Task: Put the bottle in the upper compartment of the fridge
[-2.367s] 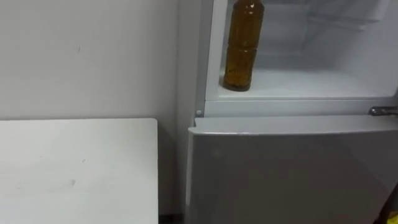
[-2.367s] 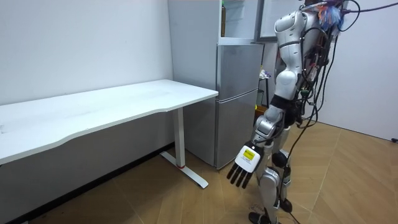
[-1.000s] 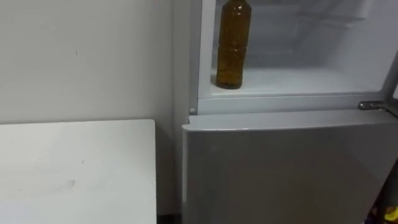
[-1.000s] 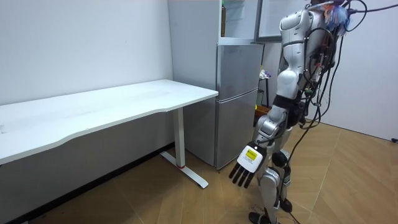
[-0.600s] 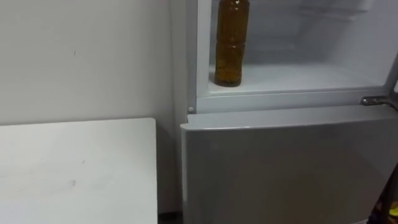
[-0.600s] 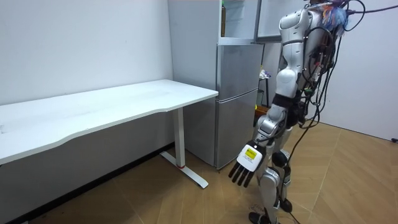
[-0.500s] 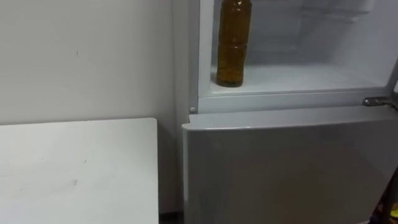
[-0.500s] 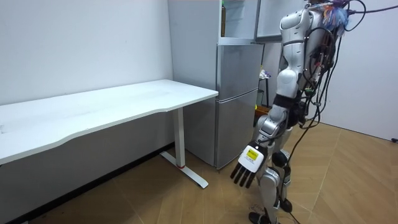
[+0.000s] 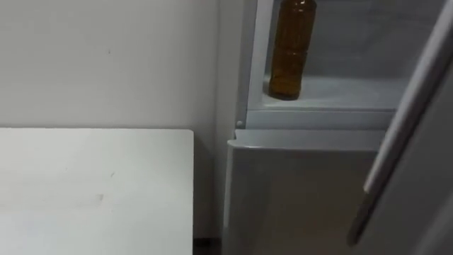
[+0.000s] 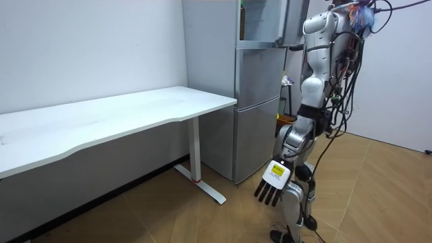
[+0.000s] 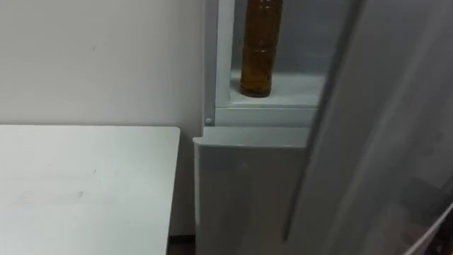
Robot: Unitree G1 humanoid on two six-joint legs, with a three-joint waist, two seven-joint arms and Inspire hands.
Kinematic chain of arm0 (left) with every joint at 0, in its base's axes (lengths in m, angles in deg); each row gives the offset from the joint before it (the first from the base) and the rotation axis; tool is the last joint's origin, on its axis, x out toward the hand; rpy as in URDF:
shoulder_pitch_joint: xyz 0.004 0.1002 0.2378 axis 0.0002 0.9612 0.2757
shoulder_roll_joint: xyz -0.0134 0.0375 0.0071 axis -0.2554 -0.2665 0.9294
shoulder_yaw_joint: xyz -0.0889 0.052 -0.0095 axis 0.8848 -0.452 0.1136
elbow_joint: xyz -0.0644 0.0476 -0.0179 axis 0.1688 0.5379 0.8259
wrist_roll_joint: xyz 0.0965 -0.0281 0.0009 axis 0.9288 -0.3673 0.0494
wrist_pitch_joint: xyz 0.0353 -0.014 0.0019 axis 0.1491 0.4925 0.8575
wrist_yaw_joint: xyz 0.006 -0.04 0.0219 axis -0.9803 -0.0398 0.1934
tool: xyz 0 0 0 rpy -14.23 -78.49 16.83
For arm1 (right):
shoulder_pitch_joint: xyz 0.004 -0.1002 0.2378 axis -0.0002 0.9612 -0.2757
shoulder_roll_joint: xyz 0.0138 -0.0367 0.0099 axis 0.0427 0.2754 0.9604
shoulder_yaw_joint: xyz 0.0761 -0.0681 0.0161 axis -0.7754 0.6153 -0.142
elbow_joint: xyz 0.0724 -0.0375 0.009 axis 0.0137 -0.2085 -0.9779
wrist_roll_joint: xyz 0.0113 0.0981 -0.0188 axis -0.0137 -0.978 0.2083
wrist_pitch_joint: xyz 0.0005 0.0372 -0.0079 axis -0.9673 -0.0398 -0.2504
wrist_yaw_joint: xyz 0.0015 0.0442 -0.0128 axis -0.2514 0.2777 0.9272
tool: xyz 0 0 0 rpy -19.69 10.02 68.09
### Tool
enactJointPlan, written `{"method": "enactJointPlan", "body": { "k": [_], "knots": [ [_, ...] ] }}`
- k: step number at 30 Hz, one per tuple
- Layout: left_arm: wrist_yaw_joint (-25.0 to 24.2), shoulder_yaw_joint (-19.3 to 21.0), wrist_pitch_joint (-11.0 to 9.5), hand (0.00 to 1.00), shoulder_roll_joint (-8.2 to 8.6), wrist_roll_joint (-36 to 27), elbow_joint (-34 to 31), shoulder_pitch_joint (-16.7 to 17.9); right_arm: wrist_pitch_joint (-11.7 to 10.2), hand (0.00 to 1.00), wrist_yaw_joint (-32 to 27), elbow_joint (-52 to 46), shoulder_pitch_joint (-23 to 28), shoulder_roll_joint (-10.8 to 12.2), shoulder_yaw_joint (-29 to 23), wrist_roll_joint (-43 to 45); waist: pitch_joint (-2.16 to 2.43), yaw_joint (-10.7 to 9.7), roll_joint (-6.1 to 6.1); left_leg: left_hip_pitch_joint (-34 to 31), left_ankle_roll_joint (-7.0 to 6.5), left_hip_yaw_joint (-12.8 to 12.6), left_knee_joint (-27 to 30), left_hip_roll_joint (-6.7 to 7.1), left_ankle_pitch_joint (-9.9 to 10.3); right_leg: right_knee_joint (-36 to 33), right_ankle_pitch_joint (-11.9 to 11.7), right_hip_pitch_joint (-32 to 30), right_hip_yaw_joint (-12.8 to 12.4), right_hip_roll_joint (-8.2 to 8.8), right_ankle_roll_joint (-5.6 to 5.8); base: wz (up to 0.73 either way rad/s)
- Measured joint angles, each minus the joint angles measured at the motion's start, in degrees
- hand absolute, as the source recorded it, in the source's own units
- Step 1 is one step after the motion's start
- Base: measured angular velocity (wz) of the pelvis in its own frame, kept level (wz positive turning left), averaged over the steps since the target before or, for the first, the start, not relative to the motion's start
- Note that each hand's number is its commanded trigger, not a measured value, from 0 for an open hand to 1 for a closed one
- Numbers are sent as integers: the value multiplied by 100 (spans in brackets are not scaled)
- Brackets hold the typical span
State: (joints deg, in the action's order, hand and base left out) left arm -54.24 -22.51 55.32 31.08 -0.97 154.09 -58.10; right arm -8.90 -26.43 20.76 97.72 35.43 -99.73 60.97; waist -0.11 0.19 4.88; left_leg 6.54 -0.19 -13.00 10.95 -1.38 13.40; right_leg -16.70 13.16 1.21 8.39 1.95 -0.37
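Bottle [image 9: 291, 49] apart from left hand [image 10: 275, 183], hanging low beside leg, fingers straight, empty. Amber, upright at front left of upper fridge [image 9: 318, 117] shelf. Grey door [image 9: 425, 142] slanting across opening from right. White table [image 9: 92, 191] leftward. Print unreadable.

The bottle [image 9: 289, 53] is clear, glossy plastic. The fridge [image 9: 297, 198] is smooth grey metal; the worktop [image 9: 92, 191] beside it, matt white.
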Motion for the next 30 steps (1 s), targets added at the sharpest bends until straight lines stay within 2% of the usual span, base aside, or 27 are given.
{"method": "enactJointPlan", "body": {
  "k": [3, 6, 8, 10, 11, 12, 13, 15, 17, 22, 24, 30],
  "knots": [
    [9, 1, 6, 0, -2, -50, 18, 6, 99, 0, 129, -132, -1, 0, 1, 56, 14, 37, -34, -6, 0, 83, -13, 0, 0, -1, 0, 30, 56, 0, 1, 9],
    [11, -5, 42, 0, -1, -51, 23, 14, 99, 0, 205, -271, -1, 0, -2, 212, 12, 31, -39, -8, 0, 120, -13, -8, 0, 11, 2, 52, 112, 0, 3, 7],
    [9, -46, 62, 0, -1, -49, 24, 23, -15, 0, 203, -701, -75, -2, -51, 213, 14, 19, -55, -3, 0, 131, -9, -10, 0, 35, 3, 79, 121, 0, 4, 0],
    [9, -147, 61, 0, -25, -45, 21, 14, -488, 0, 246, -1184, -432, -3, -164, 231, 11, -19, -71, 9, 1, 144, 2, -9, 0, 159, -1, 181, 140, -7, -1, 6],
    [9, -157, 59, 0, -32, -44, 21, 11, -586, 0, 258, -1260, -490, -3, -207, 238, 18, -45, -63, 18, 2, 146, 2, -10, 1, 202, -4, 193, 156, -9, -7, 12],
    [18, -220, 60, 0, -58, -44, 18, 9, -774, 0, 263, -1349, -547, -3, -259, 263, 9, -58, -50, 31, 3, 152, 2, -11, 2, 221, -7, 221, 175, -9, -10, 11],
    [46, -316, 68, 0, -83, -45, 9, 17, -893, 0, 269, -1416, -550, -3, -265, 258, -8, -65, -3, 59, 10, 152, -1, -16, 6, 242, -6, 251, 166, -12, -10, 8],
    [96, -433, 89, 0, -76, -2, -5, 27, -1016, 0, 340, -1429, -535, -2, -272, 259, -17, -74, 3, 71, 31, 150, -17, -42, 68, 317, -21, 271, 133, -50, 1, 0],
    [119, -539, 106, 0, -90, 4, -10, 30, -1066, 0, 388, -1432, -496, 1, -268, 259, -12, -85, -12, 65, 22, 173, -15, -39, 73, 315, -40, 269, 135, -43, 16, -3],
    [259, -648, 179, 0, -118, 33, -107, 34, -1099, 0, 385, -1433, -489, 1, -249, 255, 24, -133, -167, 82, 8, 168, -49, -16, 75, 286, -68, 267, 128, -39, 36, -2],
    [284, -655, 179, 0, -115, 45, -122, 33, -1099, 0, 386, -1433, -490, 1, -250, 228, 36, -137, -186, 92, 10, 168, -63, -21, 75, 275, -68, 276, 127, -45, 35, 0],
    [285, -658, 247, 0, -106, 51, -136, 36, -1090, 0, 387, -1433, -492, 1, -249, 226, 17, -127, -168, 71, 11, 172, -54, -26, 73, 275, -67, 275, 130, -47, 35, 0]
  ]
}}
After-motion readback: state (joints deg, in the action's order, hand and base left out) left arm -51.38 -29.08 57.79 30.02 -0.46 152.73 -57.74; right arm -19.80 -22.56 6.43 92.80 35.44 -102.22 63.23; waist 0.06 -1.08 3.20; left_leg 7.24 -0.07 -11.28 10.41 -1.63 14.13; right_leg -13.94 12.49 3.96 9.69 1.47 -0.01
